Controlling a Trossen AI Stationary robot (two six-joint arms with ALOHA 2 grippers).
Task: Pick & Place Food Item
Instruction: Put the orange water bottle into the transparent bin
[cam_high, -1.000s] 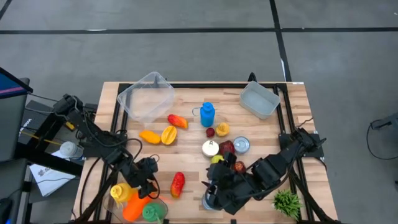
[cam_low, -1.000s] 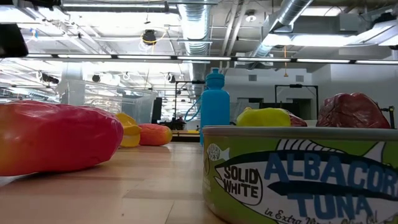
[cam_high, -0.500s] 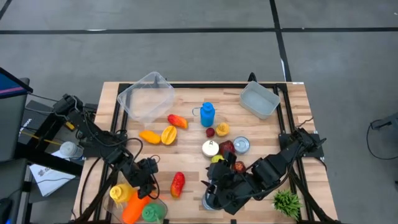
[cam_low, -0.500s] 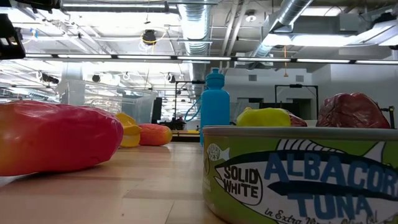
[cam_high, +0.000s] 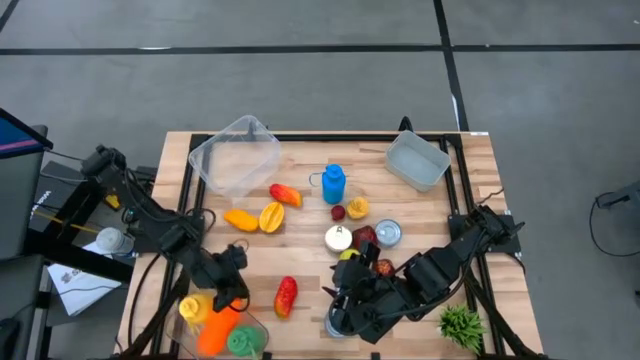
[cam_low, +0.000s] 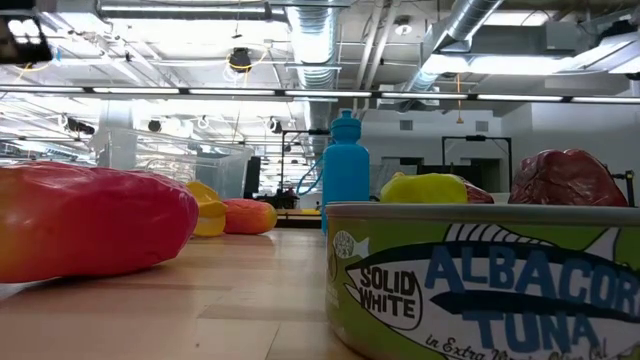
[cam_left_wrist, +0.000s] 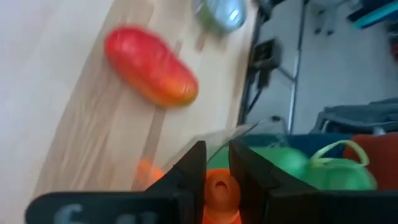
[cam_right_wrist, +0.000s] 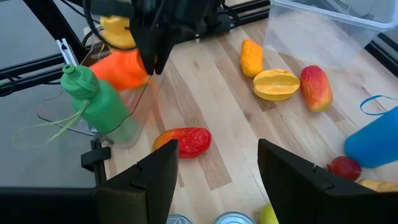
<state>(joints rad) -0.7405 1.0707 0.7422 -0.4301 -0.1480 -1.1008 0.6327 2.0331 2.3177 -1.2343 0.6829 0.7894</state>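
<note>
An orange bottle-shaped item (cam_right_wrist: 121, 70) stands tilted beside a green bottle (cam_right_wrist: 93, 93) in a clear container (cam_high: 255, 330) at the table's near left corner. My left gripper (cam_left_wrist: 217, 155) comes down on it from above and is shut on its top. A yellow item (cam_high: 193, 306) lies next to it. A red-orange fruit (cam_high: 286, 296) lies on its side on the wood just to the right. At the near edge, mid-table, my right gripper (cam_right_wrist: 214, 174) is open, with bare table between its fingers. My left gripper pinches the orange item's narrow top end (cam_left_wrist: 217, 186) between its two fingers, one on each side. The fingers (cam_right_wrist: 152, 56) point down at it from above. The item hangs tilted below them; whether its base rests in the container I cannot tell.
A clear tub (cam_high: 235, 155) stands at the far left and a pale tub (cam_high: 418, 160) at the far right. A blue bottle (cam_high: 334, 184), yellow and red fruits (cam_high: 270, 215) and cans (cam_high: 387, 232) crowd the middle. A tuna can (cam_low: 480, 280) and a green plant (cam_high: 460, 325) sit near the front.
My left arm has risen a little. The orange item has shifted with it and now shows blurred, while the green bottle beside it has stayed in place.
</note>
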